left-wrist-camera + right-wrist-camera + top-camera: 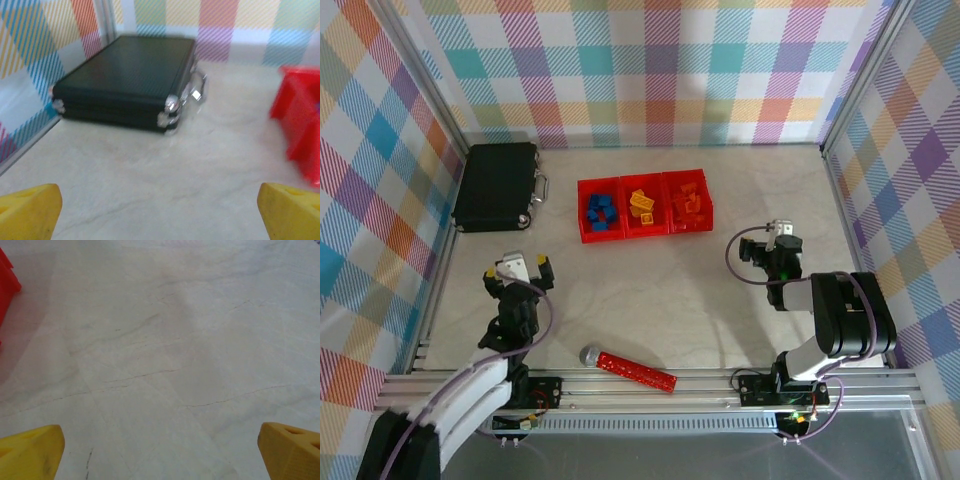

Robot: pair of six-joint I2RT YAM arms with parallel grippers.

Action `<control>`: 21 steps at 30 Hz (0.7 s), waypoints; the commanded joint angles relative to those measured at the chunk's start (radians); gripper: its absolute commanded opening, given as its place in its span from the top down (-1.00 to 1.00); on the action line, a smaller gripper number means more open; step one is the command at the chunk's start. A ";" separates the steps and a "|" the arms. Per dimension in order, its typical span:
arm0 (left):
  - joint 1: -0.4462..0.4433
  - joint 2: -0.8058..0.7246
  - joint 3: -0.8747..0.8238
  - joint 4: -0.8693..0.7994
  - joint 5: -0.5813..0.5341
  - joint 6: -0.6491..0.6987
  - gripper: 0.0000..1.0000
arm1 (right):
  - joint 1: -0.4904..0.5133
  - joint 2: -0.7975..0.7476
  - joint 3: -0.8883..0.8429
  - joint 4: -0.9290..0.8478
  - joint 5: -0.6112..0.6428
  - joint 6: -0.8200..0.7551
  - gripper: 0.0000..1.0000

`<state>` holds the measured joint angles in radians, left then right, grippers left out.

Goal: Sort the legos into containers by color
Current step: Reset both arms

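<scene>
Sorting looks finished: every small studded plastic brick I can make out lies inside the three joined bright red open-top plastic containers (623, 238). Blue legos (600, 211) fill the left compartment, yellow legos (641, 205) the middle, orange legos (690, 205) the right. Nearer than the containers and well apart from them, the left gripper (520, 267) and right gripper (770, 245) hover spread wide, empty. A black hard case (497, 185) lies left of the containers.

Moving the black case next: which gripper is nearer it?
Left. The left gripper is just on the near side of the black case; the right gripper is far to its right.
</scene>
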<state>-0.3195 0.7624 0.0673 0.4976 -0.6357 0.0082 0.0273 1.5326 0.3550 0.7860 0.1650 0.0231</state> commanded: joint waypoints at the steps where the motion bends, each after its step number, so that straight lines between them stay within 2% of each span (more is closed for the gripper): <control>1: 0.090 0.189 0.022 0.262 0.153 0.055 -0.99 | 0.003 0.006 0.031 0.098 -0.019 0.020 -0.98; 2: 0.120 0.278 0.055 0.296 0.218 0.053 -0.99 | 0.003 -0.002 0.031 0.081 0.005 0.035 -0.98; 5: 0.136 0.536 0.154 0.440 0.295 0.084 -0.99 | 0.003 -0.002 0.029 0.087 0.014 0.035 -0.98; 7: 0.166 0.712 0.214 0.510 0.367 0.055 -0.99 | 0.004 -0.003 0.029 0.087 0.014 0.036 -0.98; 8: 0.175 0.843 0.253 0.588 0.363 0.059 -0.99 | 0.004 -0.001 0.029 0.091 0.014 0.034 -0.98; 9: 0.177 0.851 0.286 0.576 0.341 0.056 -0.99 | 0.005 -0.002 0.029 0.087 0.014 0.035 -0.98; 10: 0.201 0.775 0.331 0.322 0.411 0.022 -0.99 | 0.004 0.000 0.029 0.088 0.014 0.034 -0.98; 11: 0.237 0.823 0.330 0.407 0.470 0.017 -0.99 | 0.005 -0.001 0.029 0.088 0.014 0.033 -0.98; 12: 0.243 0.825 0.327 0.412 0.480 0.013 -0.99 | 0.004 0.000 0.030 0.089 0.016 0.034 -0.98; 13: 0.244 0.796 0.348 0.313 0.480 0.004 -0.99 | 0.005 -0.002 0.030 0.086 0.014 0.034 -0.98; 14: 0.242 0.823 0.336 0.385 0.471 0.013 -0.99 | 0.006 -0.001 0.029 0.088 0.015 0.034 -0.98; 16: 0.243 0.810 0.345 0.343 0.475 0.008 -0.99 | 0.005 -0.002 0.030 0.086 0.014 0.035 -0.98; 21: 0.241 0.816 0.340 0.368 0.473 0.011 -0.99 | 0.005 -0.001 0.030 0.087 0.013 0.034 -0.98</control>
<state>-0.0818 1.5883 0.3973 0.8635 -0.1905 0.0376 0.0273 1.5330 0.3660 0.8371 0.1741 0.0441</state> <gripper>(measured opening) 0.995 0.990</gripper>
